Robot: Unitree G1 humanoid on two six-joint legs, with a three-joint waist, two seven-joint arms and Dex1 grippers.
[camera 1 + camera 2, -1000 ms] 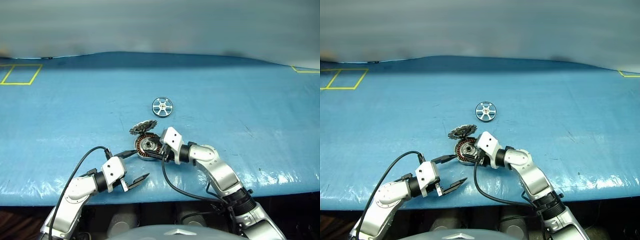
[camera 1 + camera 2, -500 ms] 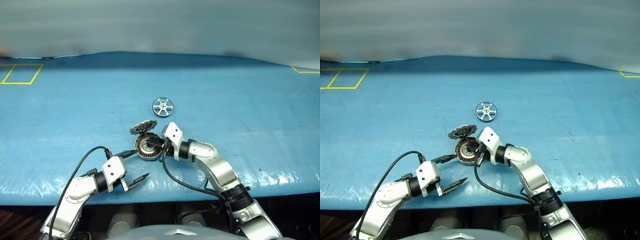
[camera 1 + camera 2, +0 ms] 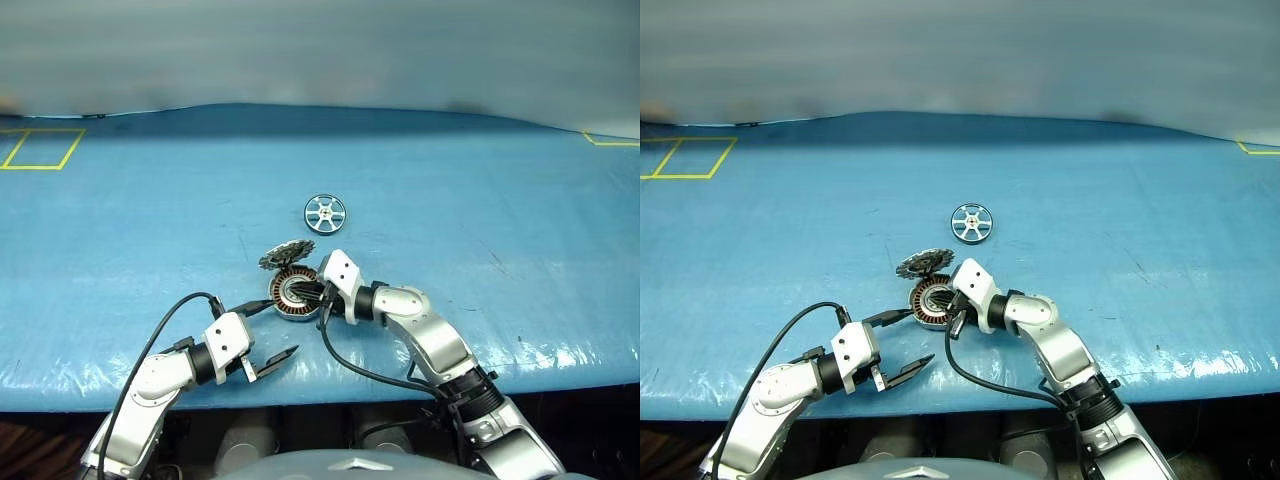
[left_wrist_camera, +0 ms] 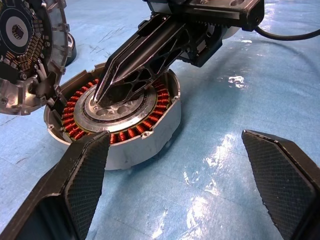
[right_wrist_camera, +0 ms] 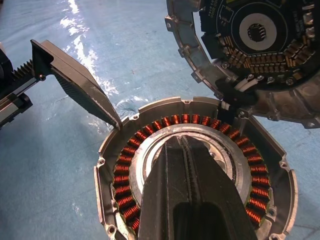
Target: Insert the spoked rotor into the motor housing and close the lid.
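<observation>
Table [image 3: 480, 200]: broad surface under a glossy blue cover, with yellow tape outlines at its far left corner [image 3: 40, 148] and far right edge [image 3: 610, 140]. Right arm [image 3: 440, 350]: white and grey, reaching in from the near right edge toward the table's middle, a black cable looping below its wrist. Left arm [image 3: 160, 385]: white and grey, at the near left edge, a black cable arching over it. Motor housing [image 3: 293, 296]: squat round metal cup standing open on the table near the middle, a ring of copper-red windings around a silver centre. Lid [image 3: 286, 254]: round metal plate joined to the housing's far rim, swung open and standing tilted; its inner face shows a dark circuit board with rows of small contacts in the right wrist view [image 5: 260, 45]. Spoked rotor [image 3: 325, 212]: shiny silver wheel with a dark rim, lying flat on the table beyond the housing and lid, apart from both and from both hands. Right hand [image 4: 102, 97]: black fingers pressed together, pinching nothing, tips resting on the housing's silver centre. Left hand [image 3: 263, 338]: black fingers spread wide and empty, just on the near left side of the housing, one fingertip [image 5: 112, 120] at the housing's rim.
</observation>
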